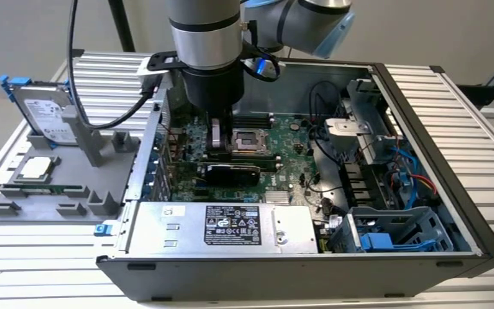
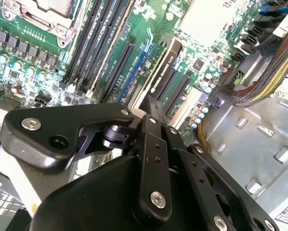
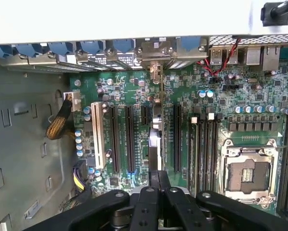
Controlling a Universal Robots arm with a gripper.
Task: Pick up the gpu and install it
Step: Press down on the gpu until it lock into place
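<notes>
The gripper (image 3: pixel 156 180) is closed on nothing; the gpu (image 3: pixel 155 139) sits edge-on in its slot on the motherboard (image 3: pixel 192 103), its long axis parallel to the slots (image 3: pixel 128 139).

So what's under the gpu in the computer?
The green motherboard, with long black slots beside it. The gpu stands on edge, so the slot right beneath it is covered.

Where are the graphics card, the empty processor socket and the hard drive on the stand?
gpu (image 1: pixel 232 171): exterior view, black shroud.
processor socket (image 3: pixel 248 174): first wrist view, centre contacts.
hard drive (image 1: pixel 48 116): exterior view, silver face.
</notes>
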